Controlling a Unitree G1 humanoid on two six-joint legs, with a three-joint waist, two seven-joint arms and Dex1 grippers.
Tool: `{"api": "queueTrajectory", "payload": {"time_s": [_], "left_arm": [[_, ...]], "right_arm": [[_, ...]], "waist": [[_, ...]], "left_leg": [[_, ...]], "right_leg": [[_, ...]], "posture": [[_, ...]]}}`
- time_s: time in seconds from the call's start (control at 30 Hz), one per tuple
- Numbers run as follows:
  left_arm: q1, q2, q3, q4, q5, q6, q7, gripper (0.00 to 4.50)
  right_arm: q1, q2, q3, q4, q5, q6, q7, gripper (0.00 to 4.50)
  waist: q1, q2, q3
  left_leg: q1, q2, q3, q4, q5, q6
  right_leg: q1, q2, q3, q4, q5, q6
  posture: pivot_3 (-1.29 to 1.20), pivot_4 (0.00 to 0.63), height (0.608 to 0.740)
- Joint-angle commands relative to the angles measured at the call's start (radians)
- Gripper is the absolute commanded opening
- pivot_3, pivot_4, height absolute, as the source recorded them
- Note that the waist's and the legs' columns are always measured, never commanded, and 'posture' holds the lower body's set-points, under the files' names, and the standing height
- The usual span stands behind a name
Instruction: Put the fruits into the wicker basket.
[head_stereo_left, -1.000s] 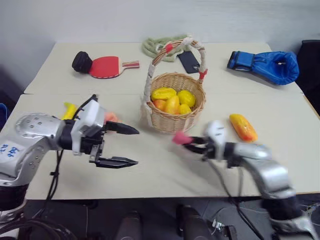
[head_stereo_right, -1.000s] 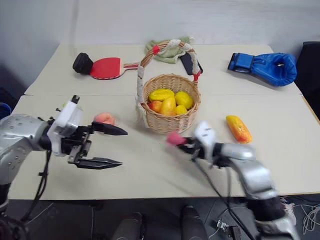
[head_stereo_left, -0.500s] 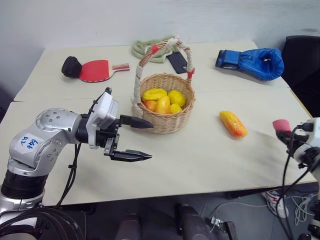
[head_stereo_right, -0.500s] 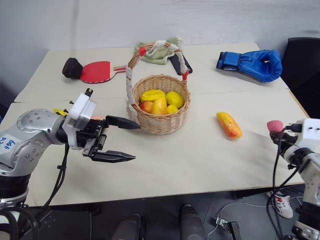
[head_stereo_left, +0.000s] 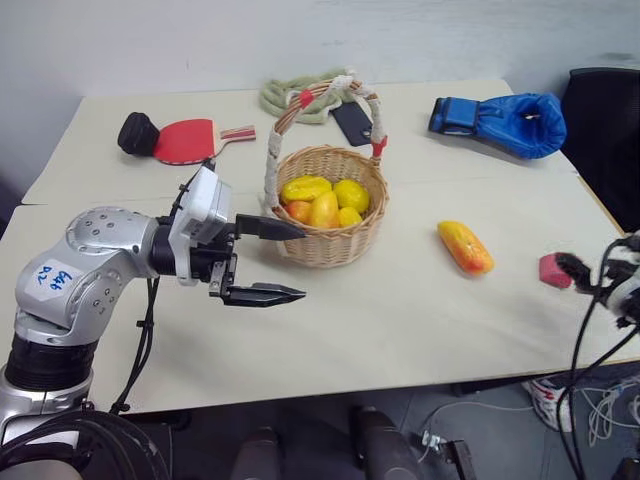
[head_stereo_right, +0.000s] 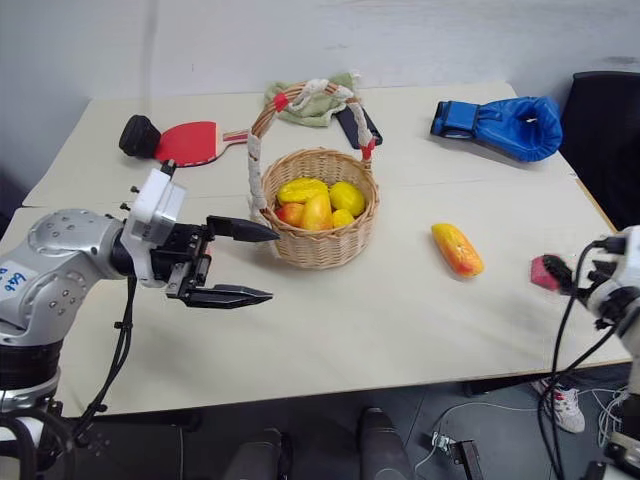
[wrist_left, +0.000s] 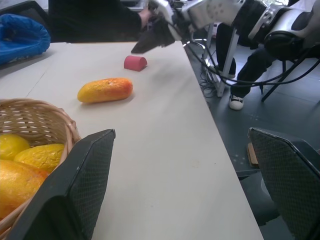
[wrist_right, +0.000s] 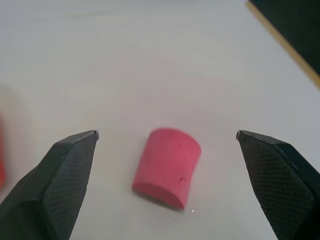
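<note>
right wrist view: my right pincer (wrist_right: 167, 150) gapes wide, pink block (wrist_right: 167, 166) loose on the counter (wrist_right: 150, 60); my left pincer (head_stereo_left: 275, 262) spread beside the wicker basket (head_stereo_left: 330, 240).

Behind the phone (head_stereo_left: 352, 122) on the surface (head_stereo_left: 400, 320) lies a green cloth (head_stereo_left: 285, 95); far left a paddle (head_stereo_left: 185, 140), far right a blue glove (head_stereo_left: 505, 118), near right a pink block (head_stereo_left: 554, 270).
</note>
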Motion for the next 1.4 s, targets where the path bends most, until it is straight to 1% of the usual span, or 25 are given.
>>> {"api": "queueTrajectory", "payload": {"time_s": [0.03, 0.13, 0.17, 0.23, 0.33, 0.43, 0.53, 0.6, 0.7, 0.73, 0.8, 0.83, 0.97, 1.03, 1.07, 1.1, 1.17, 1.3, 1.33, 1.4], "left_arm": [[-0.009, 0.020, 0.095, -0.016, -0.043, 0.021, 0.048, 4.50], [0.000, 0.076, 0.194, 0.039, -0.048, 0.055, 0.080, 4.50], [0.015, 0.105, 0.220, 0.066, -0.028, 0.050, 0.082, 4.50], [0.065, 0.174, 0.258, 0.141, 0.060, 0.002, 0.090, 4.50], [0.144, 0.264, 0.267, 0.257, 0.196, -0.067, 0.122, 4.50], [0.207, 0.343, 0.208, 0.418, 0.379, -0.155, 0.194, 4.50], [0.093, 0.315, 0.144, 0.614, 0.488, -0.129, 0.343, 4.50], [0.010, 0.287, 0.098, 0.729, 0.546, -0.132, 0.397, 4.50], [-0.074, 0.257, 0.021, 0.856, 0.619, -0.176, 0.390, 4.50], [-0.102, 0.249, -0.009, 0.898, 0.648, -0.187, 0.388, 4.50], [-0.143, 0.230, -0.043, 0.957, 0.672, -0.217, 0.357, 4.50], [-0.161, 0.223, -0.049, 0.978, 0.674, -0.194, 0.344, 4.50], [-0.205, 0.216, -0.101, 1.086, 0.746, -0.194, 0.365, 4.50], [-0.210, 0.216, -0.115, 1.114, 0.759, -0.191, 0.343, 4.50], [-0.213, 0.216, -0.118, 1.123, 0.764, -0.191, 0.336, 4.07], [-0.214, 0.216, -0.121, 1.130, 0.770, -0.191, 0.329, 3.90], [-0.218, 0.215, -0.119, 1.141, 0.773, -0.189, 0.327, 3.34], [-0.220, 0.209, -0.115, 1.149, 0.770, -0.180, 0.312, 1.96], [-0.219, 0.207, -0.111, 1.144, 0.764, -0.174, 0.308, 1.69], [-0.210, 0.208, -0.099, 1.115, 0.751, -0.155, 0.299, 0.96]], "right_arm": [[-0.051, -0.083, -0.013, -0.210, 0.187, 0.075, 0.141, 4.48], [-0.090, -0.132, 0.029, -0.404, 0.435, 0.162, 0.297, 4.48], [-0.099, -0.139, 0.042, -0.445, 0.501, 0.182, 0.326, 4.48], [-0.116, -0.150, 0.081, -0.518, 0.611, 0.205, 0.363, 4.48], [-0.134, -0.159, 0.132, -0.573, 0.686, 0.202, 0.374, 4.48], [-0.177, -0.152, 0.192, -0.587, 0.701, 0.172, 0.348, 4.48], [-0.231, -0.121, 0.246, -0.558, 0.716, 0.159, 0.309, 4.48], [-0.238, -0.116, 0.282, -0.551, 0.696, 0.144, 0.307, 4.48], [-0.238, -0.116, 0.328, -0.549, 0.662, 0.115, 0.316, 4.48], [-0.238, -0.117, 0.337, -0.547, 0.654, 0.105, 0.320, 4.48], [-0.236, -0.119, 0.346, -0.543, 0.645, 0.088, 0.327, 4.48], [-0.236, -0.120, 0.347, -0.542, 0.643, 0.083, 0.328, 4.48], [-0.221, -0.124, 0.340, -0.544, 0.645, 0.067, 0.330, 4.48], [-0.192, -0.133, 0.321, -0.543, 0.643, 0.055, 0.349, 4.48], [-0.183, -0.137, 0.316, -0.542, 0.642, 0.050, 0.356, 4.50], [-0.174, -0.141, 0.311, -0.542, 0.640, 0.044, 0.363, 4.50], [-0.161, -0.149, 0.302, -0.538, 0.638, 0.033, 0.373, 4.50], [-0.129, -0.157, 0.290, -0.534, 0.628, 0.010, 0.394, 4.50], [-0.121, -0.157, 0.289, -0.535, 0.623, 0.003, 0.400, 4.50], [-0.108, -0.159, 0.289, -0.536, 0.616, -0.008, 0.406, 4.50]], "waist": [[-0.002, 0.000, 0.000], [-0.007, 0.002, 0.002], [-0.005, 0.002, 0.002], [-0.003, 0.001, 0.002], [0.000, 0.001, 0.003], [0.004, 0.000, 0.003], [0.018, -0.001, 0.004], [0.030, -0.004, 0.003], [0.036, -0.004, 0.003], [0.037, -0.004, 0.003], [0.043, -0.005, 0.002], [0.046, -0.005, 0.002], [0.045, -0.005, 0.002], [0.046, -0.005, 0.002], [0.047, -0.005, 0.002], [0.047, -0.005, 0.002], [0.046, -0.005, 0.002], [0.043, -0.005, 0.002], [0.043, -0.005, 0.002], [0.043, -0.005, 0.002]], "left_leg": [[0.000, 0.000, 0.000, 0.000, 0.000, 0.000], [0.001, 0.000, -0.002, 0.000, 0.000, 0.000], [0.002, 0.000, -0.005, -0.001, -0.001, 0.002], [0.002, 0.001, -0.008, -0.001, -0.002, 0.002], [0.002, 0.001, -0.008, -0.002, -0.003, 0.001], [0.001, 0.000, -0.007, -0.001, -0.004, 0.000], [0.000, -0.001, -0.006, -0.001, -0.004, 0.000], [-0.001, -0.001, -0.007, -0.001, -0.004, 0.000], [-0.004, -0.001, -0.008, -0.001, -0.005, -0.001], [-0.005, -0.001, -0.008, -0.001, -0.005, -0.001], [-0.014, -0.001, -0.008, 0.001, -0.006, -0.001], [-0.017, -0.001, -0.005, 0.002, -0.006, -0.002], [-0.018, 0.000, -0.002, 0.003, -0.005, -0.003], [-0.018, 0.000, -0.001, 0.002, -0.006, -0.002], [-0.017, 0.000, -0.001, 0.002, -0.008, 0.001], [-0.017, 0.000, -0.001, 0.003, -0.009, 0.003], [-0.016, 0.000, 0.000, 0.003, -0.008, 0.002], [-0.013, 0.000, 0.000, 0.004, -0.008, 0.002], [-0.013, 0.000, 0.000, 0.005, -0.008, 0.002], [-0.013, 0.000, -0.001, 0.005, -0.008, 0.002]], "right_leg": [[0.000, 0.000, 0.000, 0.000, 0.000, 0.000], [-0.001, 0.003, 0.003, 0.000, 0.000, 0.000], [-0.001, 0.005, 0.003, 0.000, 0.000, 0.000], [0.000, 0.007, 0.002, 0.000, 0.000, -0.001], [-0.001, 0.006, 0.002, 0.000, -0.001, -0.003], [-0.001, 0.004, 0.002, -0.003, -0.001, -0.002], [-0.002, 0.002, 0.002, -0.005, -0.002, -0.003], [-0.002, 0.002, 0.001, -0.006, -0.001, -0.001], [-0.003, 0.002, -0.001, -0.006, 0.000, -0.001], [-0.004, 0.002, -0.001, -0.003, 0.000, 0.000], [-0.012, 0.002, -0.002, -0.002, 0.000, 0.000], [-0.017, 0.002, -0.002, 0.000, 0.001, 0.001], [-0.020, 0.001, -0.007, 0.000, 0.001, 0.001], [-0.020, 0.001, -0.007, 0.000, 0.001, 0.001], [-0.020, 0.000, -0.007, 0.000, 0.001, 0.001], [-0.019, 0.000, -0.007, 0.000, 0.001, 0.001], [-0.019, 0.000, -0.006, 0.002, 0.001, 0.001], [-0.018, 0.000, -0.006, 0.003, 0.001, 0.000], [-0.018, 0.000, -0.006, 0.003, 0.001, 0.000], [-0.018, 0.000, -0.006, 0.004, 0.001, 0.000]], "posture": [[0.00, 0.150, 0.740], [0.00, 0.150, 0.740], [0.00, 0.150, 0.740], [0.00, 0.150, 0.740], [0.00, 0.150, 0.740], [0.00, 0.150, 0.740], [0.00, 0.150, 0.740], [0.00, 0.150, 0.740], [0.00, 0.150, 0.740], [0.00, 0.150, 0.740], [0.00, 0.150, 0.740], [0.00, 0.150, 0.740], [0.00, 0.150, 0.740], [0.00, 0.150, 0.740], [0.00, 0.150, 0.740], [0.00, 0.150, 0.740], [0.00, 0.150, 0.740], [0.00, 0.150, 0.740], [0.00, 0.150, 0.740], [0.00, 0.150, 0.740]]}}
